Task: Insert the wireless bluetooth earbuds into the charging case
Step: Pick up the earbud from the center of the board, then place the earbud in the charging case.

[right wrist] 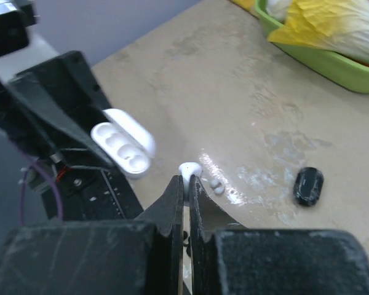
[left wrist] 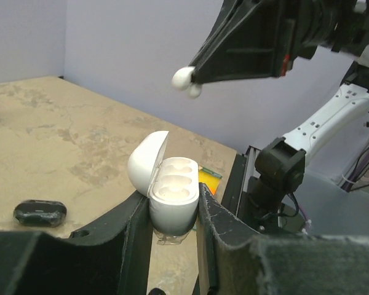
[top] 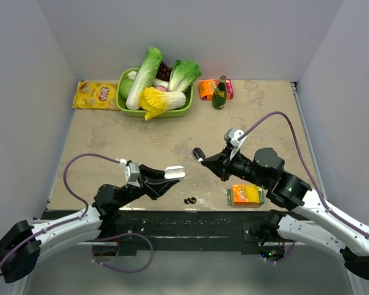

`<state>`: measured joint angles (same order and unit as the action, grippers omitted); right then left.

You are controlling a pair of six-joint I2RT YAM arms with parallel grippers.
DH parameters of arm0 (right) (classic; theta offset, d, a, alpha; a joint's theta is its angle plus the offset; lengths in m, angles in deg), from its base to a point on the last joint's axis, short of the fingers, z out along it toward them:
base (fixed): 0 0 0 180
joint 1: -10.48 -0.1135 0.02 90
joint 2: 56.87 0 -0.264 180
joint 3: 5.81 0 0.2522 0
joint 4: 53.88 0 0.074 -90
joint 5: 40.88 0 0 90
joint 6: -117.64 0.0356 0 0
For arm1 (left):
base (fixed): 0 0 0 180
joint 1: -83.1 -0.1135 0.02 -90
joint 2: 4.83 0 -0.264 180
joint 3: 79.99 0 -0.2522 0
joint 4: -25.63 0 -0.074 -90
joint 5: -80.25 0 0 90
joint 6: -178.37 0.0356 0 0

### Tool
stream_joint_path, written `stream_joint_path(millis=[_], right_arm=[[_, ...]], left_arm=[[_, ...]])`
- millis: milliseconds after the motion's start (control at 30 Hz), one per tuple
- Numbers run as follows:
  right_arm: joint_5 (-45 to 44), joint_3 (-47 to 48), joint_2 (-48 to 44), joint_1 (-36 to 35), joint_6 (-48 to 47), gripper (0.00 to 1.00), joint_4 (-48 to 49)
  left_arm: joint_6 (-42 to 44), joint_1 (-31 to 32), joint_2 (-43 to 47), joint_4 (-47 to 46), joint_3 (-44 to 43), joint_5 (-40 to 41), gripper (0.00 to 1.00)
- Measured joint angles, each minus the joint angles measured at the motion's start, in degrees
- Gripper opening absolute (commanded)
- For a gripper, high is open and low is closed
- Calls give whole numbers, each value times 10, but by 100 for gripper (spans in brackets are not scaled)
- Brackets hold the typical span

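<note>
Above the table, right gripper pinching white earbud, left gripper clasping open case

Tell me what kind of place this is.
Probably a robot test cell: a beige table boxed in by plain walls, two arms at its edge, staged props like a basket of vegetables.

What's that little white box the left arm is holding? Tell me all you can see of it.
The white charging case is small, rounded and looks like glossy plastic. Its hinged lid is swung back, showing empty wells. It sits upright, opening upward, lifted off the table, clamped at its lower sides between the left gripper's fingers. Nothing else touches it.
</note>
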<state>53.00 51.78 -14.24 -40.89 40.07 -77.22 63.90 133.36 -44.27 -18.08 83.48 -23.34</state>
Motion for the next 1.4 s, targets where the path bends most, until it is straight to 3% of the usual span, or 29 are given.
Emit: stream_joint_path(millis=[267,500,900,1400], right_arm=[[189,38,-9,-12,-59,0,-80],[267,48,-13,-56,-89,0,-131],[256,51,5,-87,-99,0,-145],[216,51,56,-106,-96,0,-149]], left_arm=[[-5,-4,-83,-40,0,-87,0],[-14,-4,-142,-81,0,-179,0],[-12,-3,-166,-93,-11,-252,0],[16,24,-159,-76,-28,-267,0]])
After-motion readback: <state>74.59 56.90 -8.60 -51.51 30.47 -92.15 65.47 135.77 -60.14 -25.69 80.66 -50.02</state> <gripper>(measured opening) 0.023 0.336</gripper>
